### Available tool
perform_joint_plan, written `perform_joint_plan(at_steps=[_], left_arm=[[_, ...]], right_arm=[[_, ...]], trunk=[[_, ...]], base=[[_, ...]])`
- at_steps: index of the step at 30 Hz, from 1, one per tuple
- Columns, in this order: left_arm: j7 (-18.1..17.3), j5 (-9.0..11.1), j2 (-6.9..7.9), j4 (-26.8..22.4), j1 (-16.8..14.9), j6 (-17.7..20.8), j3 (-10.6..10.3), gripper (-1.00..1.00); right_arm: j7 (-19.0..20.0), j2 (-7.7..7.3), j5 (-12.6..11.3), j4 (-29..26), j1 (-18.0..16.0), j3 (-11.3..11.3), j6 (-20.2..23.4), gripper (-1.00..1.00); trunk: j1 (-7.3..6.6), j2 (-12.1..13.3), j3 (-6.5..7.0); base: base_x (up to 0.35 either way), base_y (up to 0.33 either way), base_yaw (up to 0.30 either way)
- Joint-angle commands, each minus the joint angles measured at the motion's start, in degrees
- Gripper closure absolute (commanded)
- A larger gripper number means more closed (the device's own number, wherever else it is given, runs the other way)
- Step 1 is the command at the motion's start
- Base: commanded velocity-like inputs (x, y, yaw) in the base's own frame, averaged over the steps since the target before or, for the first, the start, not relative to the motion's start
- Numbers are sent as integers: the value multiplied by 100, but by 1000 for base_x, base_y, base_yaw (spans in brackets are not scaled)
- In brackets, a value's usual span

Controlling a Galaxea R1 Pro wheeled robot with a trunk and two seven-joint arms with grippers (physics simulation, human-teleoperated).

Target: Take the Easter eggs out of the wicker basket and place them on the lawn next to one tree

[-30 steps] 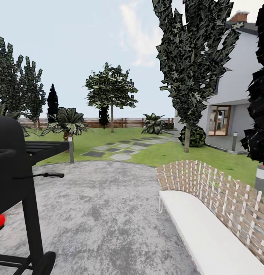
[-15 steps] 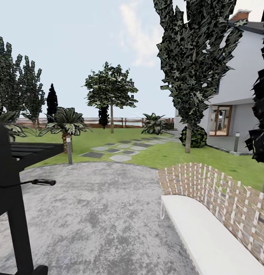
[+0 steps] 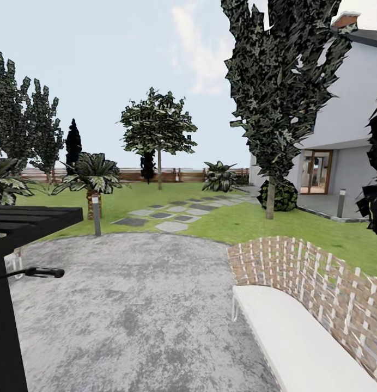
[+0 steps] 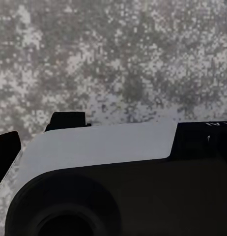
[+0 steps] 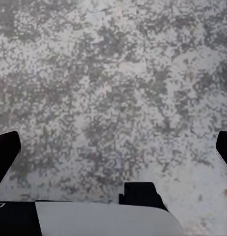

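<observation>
The Easter eggs and the wicker basket are out of view. Beyond a grey patio lies the lawn (image 3: 237,220), ringed far off by the garden's brown slat fence (image 3: 183,174). One tree (image 3: 159,130) with a slim pale trunk stands mid-lawn, and another tree (image 3: 271,196) rises nearer on the right. In the right wrist view my right gripper (image 5: 113,152) is open over grey paving, with nothing between its fingers. In the left wrist view my left gripper (image 4: 113,147) hangs over the same paving, one black finger (image 4: 5,152) at the picture's edge, the robot's white and black body behind.
A black grill (image 3: 25,223) with a handle stands close on the left. A white bench (image 3: 297,343) with a woven lattice back (image 3: 319,283) runs along the right. Stepping stones (image 3: 166,215), a short palm (image 3: 92,177), a lamp post (image 3: 96,215) and the house (image 3: 341,136) lie ahead.
The whole view has shifted: the camera has moved forward, and the grill has slid left and partly out of the picture. The bench sits lower in the picture.
</observation>
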Motion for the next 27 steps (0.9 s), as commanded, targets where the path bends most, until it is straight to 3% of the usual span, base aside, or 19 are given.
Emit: perform_joint_plan(at_steps=[1,27], left_arm=[[-20,24,2,-8,2,-3,3,-100],[-13,24,1,-8,2,2,3,-100]], right_arm=[[2,1,0,4,-4,-8,-19,-100],[2,2,1,2,-4,-13,-19,-100]], trunk=[[3,-3,-6],[3,-3,-6]], base=[[260,0,0],[255,0,0]])
